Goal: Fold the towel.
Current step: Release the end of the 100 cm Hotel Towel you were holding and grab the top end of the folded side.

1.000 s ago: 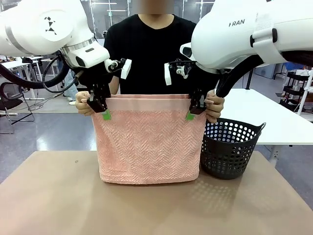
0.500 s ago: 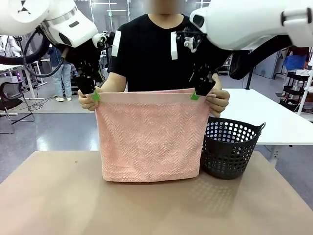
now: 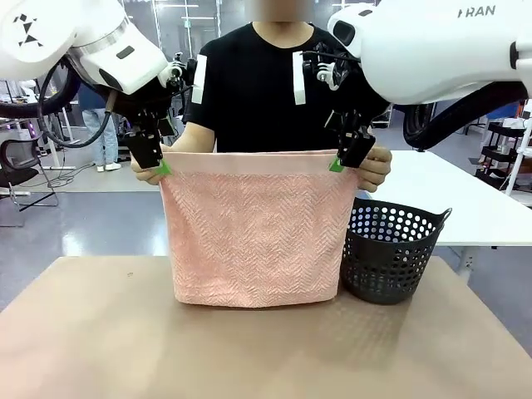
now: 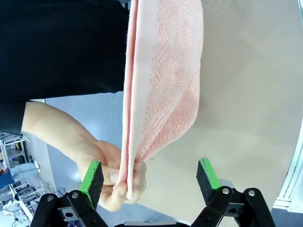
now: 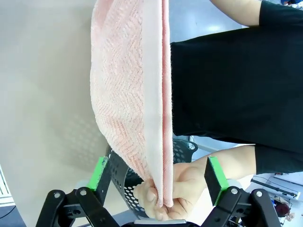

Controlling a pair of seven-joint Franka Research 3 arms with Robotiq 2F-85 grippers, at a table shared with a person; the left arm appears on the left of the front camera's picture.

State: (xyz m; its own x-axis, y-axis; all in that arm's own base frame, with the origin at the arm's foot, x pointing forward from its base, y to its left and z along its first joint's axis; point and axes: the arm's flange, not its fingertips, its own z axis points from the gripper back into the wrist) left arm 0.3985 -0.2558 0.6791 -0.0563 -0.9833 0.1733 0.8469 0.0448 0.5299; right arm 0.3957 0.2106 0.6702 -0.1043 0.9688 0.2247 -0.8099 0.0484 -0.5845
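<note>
Towel (image 3: 253, 237) hangs doubled, salmon-pink herringbone terry with a smooth top band.

salmon-pink towel (image 3: 253, 237) with herringbone zigzag texture and a plain pink band along its top, dark grey basket (image 3: 391, 253) pierced with round holes, tan bench (image 3: 266, 353), black left gripper (image 4: 149, 163) and right gripper (image 5: 157, 163) with green pads (image 4: 92, 176), person's black T-shirt (image 3: 249, 91)
</note>
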